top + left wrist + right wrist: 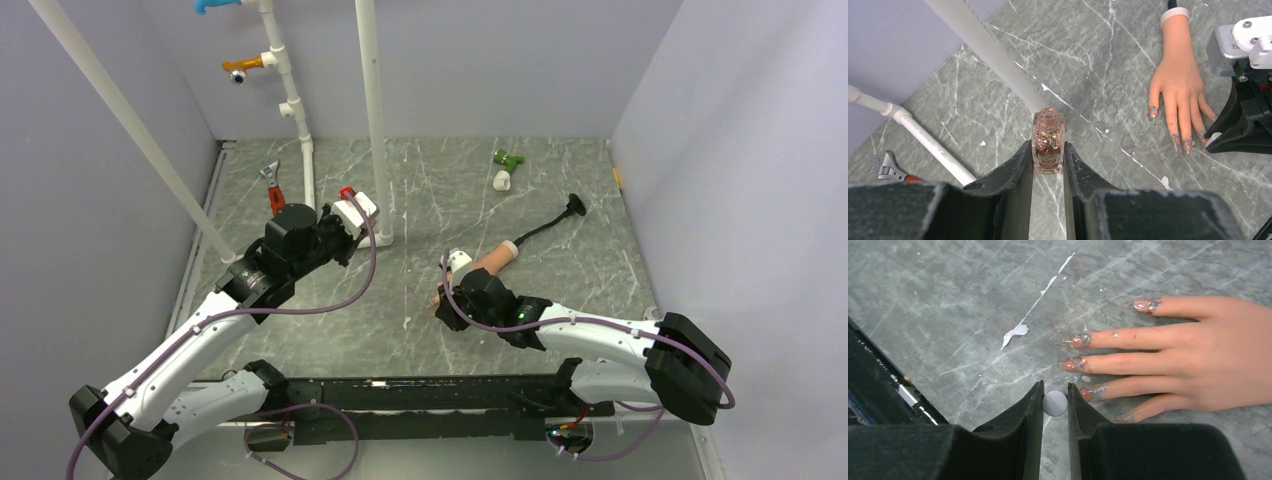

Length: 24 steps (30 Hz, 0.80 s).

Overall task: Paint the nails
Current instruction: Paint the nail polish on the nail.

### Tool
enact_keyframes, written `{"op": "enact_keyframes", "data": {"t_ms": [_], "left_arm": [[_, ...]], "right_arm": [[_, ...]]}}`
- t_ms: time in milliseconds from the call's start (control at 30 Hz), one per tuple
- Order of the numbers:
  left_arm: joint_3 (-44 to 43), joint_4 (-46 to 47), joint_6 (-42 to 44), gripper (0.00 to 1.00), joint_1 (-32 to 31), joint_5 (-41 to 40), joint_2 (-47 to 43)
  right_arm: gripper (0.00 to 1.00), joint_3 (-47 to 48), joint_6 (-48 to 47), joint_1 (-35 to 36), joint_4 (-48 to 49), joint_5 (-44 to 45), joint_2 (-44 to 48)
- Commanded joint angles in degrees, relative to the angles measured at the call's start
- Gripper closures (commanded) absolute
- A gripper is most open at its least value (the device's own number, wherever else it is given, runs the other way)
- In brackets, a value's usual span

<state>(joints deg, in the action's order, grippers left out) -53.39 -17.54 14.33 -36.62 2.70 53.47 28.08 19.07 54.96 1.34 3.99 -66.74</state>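
Note:
The peach mannequin hand (1208, 350) lies flat on the grey marble-patterned table, fingers spread. Its nails (1078, 341) are smeared with glitter polish. It also shows in the left wrist view (1178, 80) and the top view (492, 262). My right gripper (1055, 392) is shut on a small round white brush cap (1055, 403), right beside the fingertips; the brush itself is hidden. My left gripper (1048, 152) is shut on an uncapped bottle of copper glitter polish (1048, 142), held upright, well left of the hand. In the top view the left gripper (345, 205) sits near the white pipes.
White upright pipes (370, 120) and a slanted white pole (130, 130) stand by the left arm. A red-handled wrench (272, 190) lies at the back left. A green piece (508, 158) and a white piece (502, 180) lie at the back. A black rod (555, 218) extends from the hand's wrist.

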Motion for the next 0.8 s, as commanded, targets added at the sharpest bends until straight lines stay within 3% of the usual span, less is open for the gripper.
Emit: {"op": "enact_keyframes", "data": {"t_ms": [0, 267, 767], "left_arm": [[-1.99, 1.25, 0.53, 1.0, -0.28, -0.61, -0.21], [-2.0, 1.19, 0.44, 1.0, -0.24, -0.33, -0.29], [-1.98, 1.24, 0.57, 1.0, -0.27, -0.34, -0.74]], "right_arm": [[1.0, 0.24, 0.11, 0.37, 3.12, -3.09, 2.5], [1.0, 1.14, 1.1, 0.35, -0.32, 5.17, 1.06], [1.0, 0.99, 1.45, 0.34, -0.38, 7.37, -1.07]]}}
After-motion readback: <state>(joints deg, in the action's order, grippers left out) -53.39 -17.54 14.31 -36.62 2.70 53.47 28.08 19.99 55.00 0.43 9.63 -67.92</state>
